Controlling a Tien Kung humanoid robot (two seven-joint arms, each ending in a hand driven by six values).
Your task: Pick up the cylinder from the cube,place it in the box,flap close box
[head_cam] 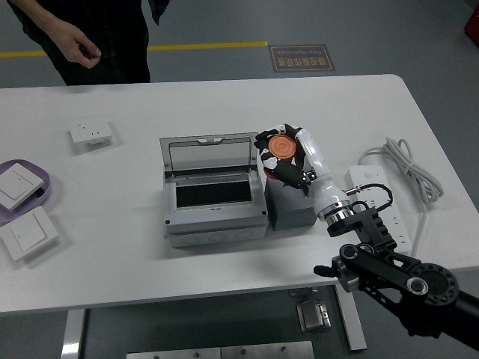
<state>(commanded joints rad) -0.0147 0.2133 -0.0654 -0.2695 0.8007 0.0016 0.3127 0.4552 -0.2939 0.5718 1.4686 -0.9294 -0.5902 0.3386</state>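
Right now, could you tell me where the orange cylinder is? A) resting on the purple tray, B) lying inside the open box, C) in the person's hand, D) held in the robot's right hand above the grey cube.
D: the right hand grips the orange cylinder just over the grey cube, beside the box, whose lid stands open.
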